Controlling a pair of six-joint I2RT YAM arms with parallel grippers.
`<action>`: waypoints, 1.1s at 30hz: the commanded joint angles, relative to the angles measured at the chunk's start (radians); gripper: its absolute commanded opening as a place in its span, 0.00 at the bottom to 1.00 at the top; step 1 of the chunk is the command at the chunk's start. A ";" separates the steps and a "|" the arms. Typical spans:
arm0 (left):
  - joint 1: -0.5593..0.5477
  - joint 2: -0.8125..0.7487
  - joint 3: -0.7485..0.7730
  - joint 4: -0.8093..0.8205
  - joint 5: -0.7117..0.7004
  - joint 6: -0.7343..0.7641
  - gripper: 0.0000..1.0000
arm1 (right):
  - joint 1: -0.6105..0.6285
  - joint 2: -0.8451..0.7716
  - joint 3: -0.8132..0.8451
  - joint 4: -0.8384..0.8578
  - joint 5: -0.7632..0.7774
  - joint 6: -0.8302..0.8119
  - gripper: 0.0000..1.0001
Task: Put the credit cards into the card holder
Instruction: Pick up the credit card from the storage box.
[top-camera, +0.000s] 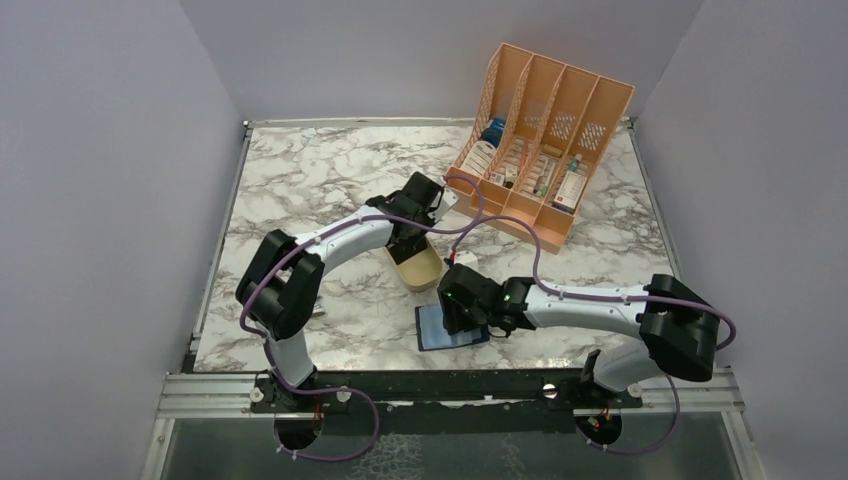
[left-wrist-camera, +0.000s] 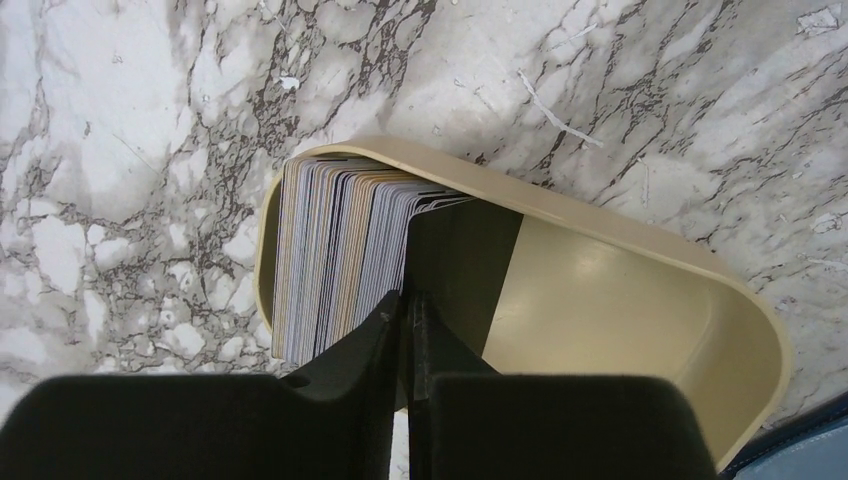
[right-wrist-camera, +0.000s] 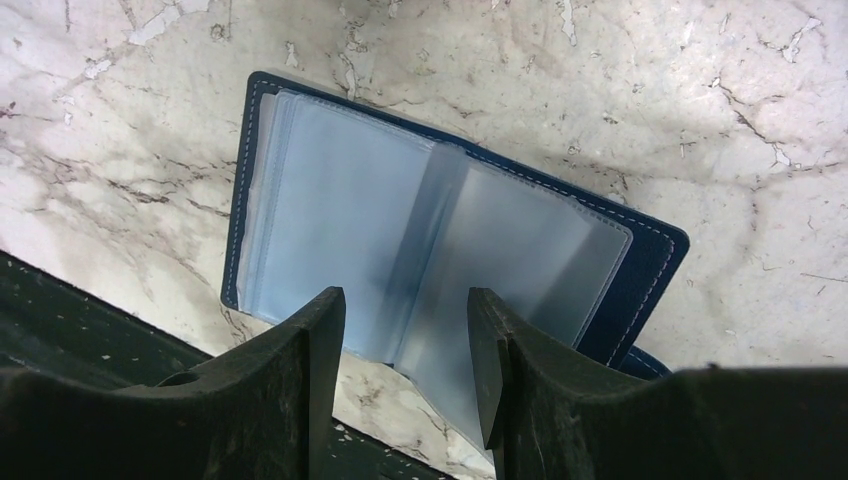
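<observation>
Left wrist view shows the left claw (left-wrist-camera: 405, 322) pinched together at the credit cards (left-wrist-camera: 335, 255) packed upright in the tin (left-wrist-camera: 600, 228), so it may lift several or slip off, while the right claw (right-wrist-camera: 405, 305) hangs spread over the open card holder (right-wrist-camera: 330, 200).

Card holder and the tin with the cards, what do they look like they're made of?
Card holder: navy leather or imitation leather, matte, with pale stitching along the edge; I can't tell which. Its sleeves: frosted translucent plastic, slightly glossy. Tin: smooth beige-gold with a soft sheen, metal or possibly plastic.
</observation>
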 joint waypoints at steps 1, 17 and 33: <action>-0.009 -0.008 0.050 -0.010 -0.060 0.024 0.04 | 0.003 -0.041 -0.014 0.005 -0.024 -0.014 0.49; -0.024 0.004 0.200 -0.163 -0.026 -0.091 0.00 | 0.003 -0.092 -0.028 0.018 -0.035 -0.013 0.49; -0.021 -0.190 0.122 -0.112 0.126 -0.607 0.00 | -0.010 -0.208 -0.045 -0.045 0.040 -0.018 0.36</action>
